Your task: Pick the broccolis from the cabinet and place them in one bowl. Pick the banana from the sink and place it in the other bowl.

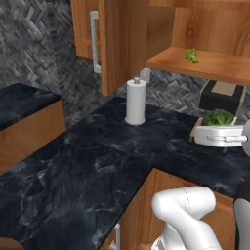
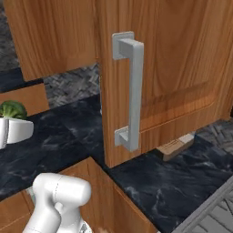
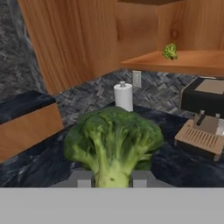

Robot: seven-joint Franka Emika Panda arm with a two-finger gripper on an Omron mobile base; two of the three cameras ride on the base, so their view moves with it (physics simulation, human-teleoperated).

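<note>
Between the fingertips, the gripper (image 3: 112,180) is clenching a broccoli floret (image 3: 113,142) whose stem base is getting cut off. Another floret (image 1: 191,55) is sitting near the front edge of the cabinet shelf (image 1: 215,66).

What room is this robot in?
It looks like a kitchen, drawn by a computer. There is a dark marble counter, wooden cabinets above it, and a paper towel roll standing on the counter. The tool grips a broccoli.

I see a black marble counter (image 1: 97,156) carrying an upright paper towel roll (image 1: 135,101) near the back wall and a dark coffee machine (image 3: 205,105) farther right. The cabinet's wooden shelf (image 1: 205,66) holds one small broccoli floret (image 1: 192,55).
</note>
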